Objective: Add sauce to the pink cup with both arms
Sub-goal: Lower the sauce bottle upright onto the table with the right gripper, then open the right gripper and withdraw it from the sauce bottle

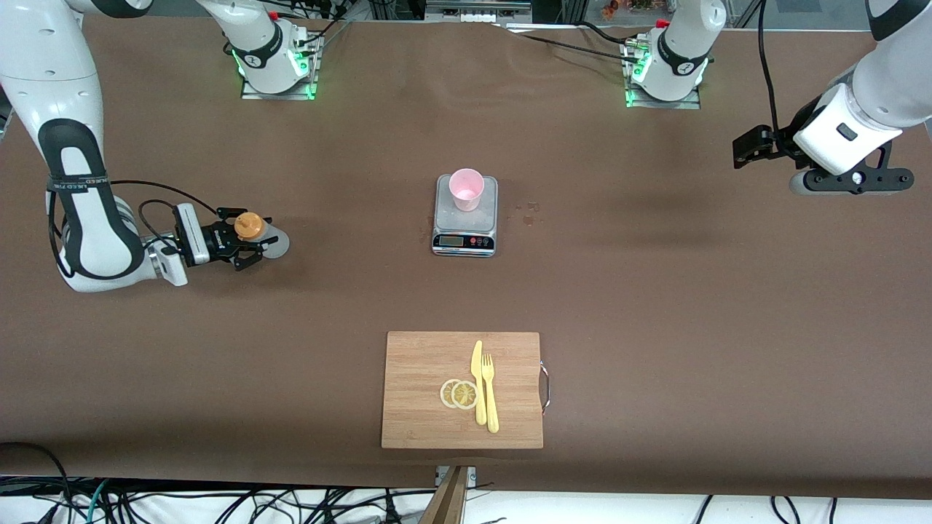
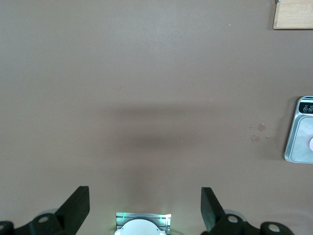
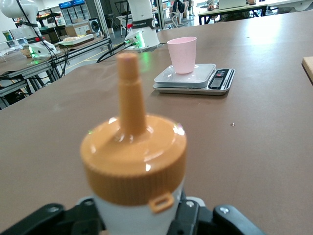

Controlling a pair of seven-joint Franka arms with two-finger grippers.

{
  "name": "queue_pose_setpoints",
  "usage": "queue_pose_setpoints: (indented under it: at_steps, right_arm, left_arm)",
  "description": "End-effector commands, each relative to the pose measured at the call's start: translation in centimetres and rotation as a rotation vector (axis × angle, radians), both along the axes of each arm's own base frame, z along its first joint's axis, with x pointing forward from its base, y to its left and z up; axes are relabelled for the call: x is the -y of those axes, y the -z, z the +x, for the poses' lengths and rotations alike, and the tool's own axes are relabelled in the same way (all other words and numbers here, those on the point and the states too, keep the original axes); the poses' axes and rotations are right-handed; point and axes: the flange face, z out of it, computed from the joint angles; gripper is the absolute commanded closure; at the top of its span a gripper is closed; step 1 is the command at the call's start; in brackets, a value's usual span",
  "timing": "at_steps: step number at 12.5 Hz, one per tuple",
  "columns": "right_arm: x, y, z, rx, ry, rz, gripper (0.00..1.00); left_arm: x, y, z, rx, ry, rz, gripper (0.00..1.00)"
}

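Front view first — the right gripper [image 1: 244,244] sits low at the right arm's end of the tabletop [image 1: 655,291], its fingers either side of the sauce [image 1: 256,231], the little whitish bottle with the orange cap standing upright on the surface. Whether those fingers are pressing the bottle or only flanking it, I cannot tell from here. The pink cup [image 1: 466,188] stands upright on the scale [image 1: 465,218] mid-table, well apart from the bottle. Nearer the front camera lies a cutting board [image 1: 463,389] with a knife [image 1: 478,382], a fork [image 1: 490,391] and two lemon slices [image 1: 459,394] (none of it in play right now). The left gripper [image 1: 757,145] hangs in the air over the left arm's end of the tabletop — that arm is waiting.

Left wrist view: the left gripper [image 2: 145,208] has its fingers spread wide with nothing between them, only bare tabletop [image 2: 146,98] below; the scale's [image 2: 301,129] edge and a few wet spots [image 2: 258,133] beside it show at the side.

Right wrist view: the sauce's [image 3: 133,161] orange cap fills the picture, its body down between the black fingers; the pink cup [image 3: 182,54] on the scale [image 3: 193,78] stands off in the distance.

My read: this is the set-down step. Next calls for letting go of the bottle and drawing the right gripper back — the bottle left standing on the table.
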Motion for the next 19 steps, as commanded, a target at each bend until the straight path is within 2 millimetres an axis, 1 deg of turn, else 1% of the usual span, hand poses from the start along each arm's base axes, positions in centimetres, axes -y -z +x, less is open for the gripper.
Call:
queue_pose_setpoints:
  at_steps: [1, 2, 3, 4, 6, 8, 9, 12, 13, 14, 15, 16, 17, 18, 19]
  right_arm:
    - [0.7, -0.2, 0.3, 0.011, 0.008, 0.047, 0.2]
    - [0.8, -0.2, 0.3, 0.013, 0.01, 0.049, 0.16]
    - [1.1, -0.4, 0.4, 0.018, 0.01, 0.046, 0.15]
    - [1.4, -0.7, 0.7, 0.025, 0.013, 0.044, 0.02]
    - [2.0, -2.4, 1.9, 0.051, -0.003, 0.039, 0.01]
    - [3.4, -4.3, 2.0, 0.07, -0.014, 0.01, 0.01]
    - [4.7, -5.7, 1.9, 0.087, -0.022, -0.028, 0.01]
    - [7.7, -9.8, 1.5, 0.133, -0.061, -0.14, 0.01]
    - [8.6, -12.0, 1.2, 0.147, -0.075, -0.194, 0.01]
    - [9.0, -15.0, 1.1, 0.177, -0.092, -0.254, 0.01]
    - [9.3, -18.3, 1.0, 0.192, -0.089, -0.337, 0.01]
    - [9.0, -21.3, 0.9, 0.196, -0.078, -0.413, 0.01]
    - [8.2, -23.6, 0.8, 0.191, -0.074, -0.476, 0.01]
    - [7.7, -25.4, 0.6, 0.181, -0.052, -0.53, 0.01]
    - [6.7, -27.5, 0.6, 0.173, -0.01, -0.581, 0.01]
  left_arm:
    - [0.1, -0.6, -0.1, -0.003, 0.003, -0.028, 0.0]
    - [0.1, -0.6, -0.1, -0.003, 0.002, -0.028, 0.0]
    - [0.1, -0.6, -0.1, -0.003, 0.002, -0.028, 0.0]
    - [0.1, -0.6, -0.1, -0.003, 0.002, -0.028, 0.0]
    - [0.1, -0.6, -0.1, -0.003, 0.002, -0.028, 0.0]
    - [0.1, -0.6, -0.1, -0.003, -0.003, -0.027, 0.0]
    - [0.1, -0.6, -0.1, -0.003, -0.001, -0.027, 0.0]
    - [0.1, -0.6, -0.1, -0.003, 0.0, -0.027, 0.0]
    - [0.1, -0.6, -0.1, -0.003, 0.0, -0.027, 0.0]
    - [0.1, -0.6, -0.1, -0.003, 0.0, -0.027, 0.0]
    - [0.1, -0.6, -0.1, -0.003, 0.0, -0.027, 0.0]
    - [0.1, -0.6, -0.1, -0.003, 0.0, -0.027, 0.0]
    - [0.1, -0.6, -0.1, -0.003, 0.002, -0.028, 0.0]
    - [0.1, -0.6, -0.1, -0.003, 0.0, -0.027, 0.0]
    - [0.1, -0.6, -0.1, -0.003, 0.0, -0.027, 0.0]
